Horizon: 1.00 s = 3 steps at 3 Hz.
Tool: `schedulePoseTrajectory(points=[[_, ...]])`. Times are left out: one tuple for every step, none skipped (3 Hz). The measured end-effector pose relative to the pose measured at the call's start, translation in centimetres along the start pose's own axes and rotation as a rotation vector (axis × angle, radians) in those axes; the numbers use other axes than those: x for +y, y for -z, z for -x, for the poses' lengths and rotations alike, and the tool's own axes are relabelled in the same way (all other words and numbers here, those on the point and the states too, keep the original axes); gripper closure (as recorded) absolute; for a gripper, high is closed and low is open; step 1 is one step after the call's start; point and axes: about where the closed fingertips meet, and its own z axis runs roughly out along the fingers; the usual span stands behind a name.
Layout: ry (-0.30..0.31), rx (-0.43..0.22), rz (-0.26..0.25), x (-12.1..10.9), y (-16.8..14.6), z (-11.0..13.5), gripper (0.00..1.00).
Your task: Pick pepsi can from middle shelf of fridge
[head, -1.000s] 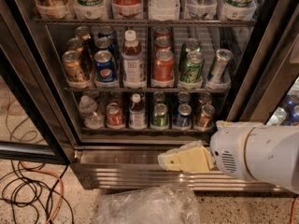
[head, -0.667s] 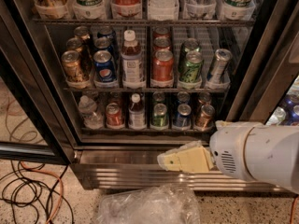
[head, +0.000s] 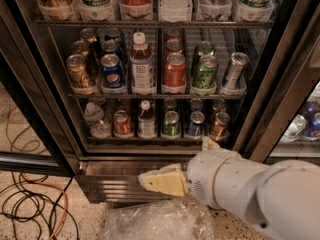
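The fridge (head: 260,84) stands open in front of me. The pepsi can (head: 113,72), dark blue with a round logo, stands at the front of the second lane from the left on the middle shelf (head: 150,96), with another blue can behind it. A gold-brown can (head: 80,72) is on its left and a bottle with a white cap (head: 142,64) on its right. My gripper (head: 162,180) is low, in front of the fridge's ribbed steel base (head: 110,184), well below and to the right of the pepsi can, holding nothing.
Red cans (head: 175,70), green cans (head: 205,72) and a silver can (head: 235,68) fill the shelf's right lanes. The lower shelf (head: 150,138) holds more cans and bottles. Crumpled clear plastic (head: 155,223) lies on the floor, cables (head: 35,204) at left. A dark door frame (head: 280,99) stands at right.
My gripper has moved a little to the left and down in front of the steel base. The cans have not moved.
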Motion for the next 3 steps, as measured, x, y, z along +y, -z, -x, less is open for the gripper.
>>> schedulePoseTrajectory(points=[[0.042, -0.051, -0.011, 1.8, -1.5, 2.0, 0.0], [0.006, -0.054, -0.035, 1.0, -1.4, 1.5, 0.0], [-0.012, -0.09, -0.015, 1.8, -4.6, 2.4, 0.0]])
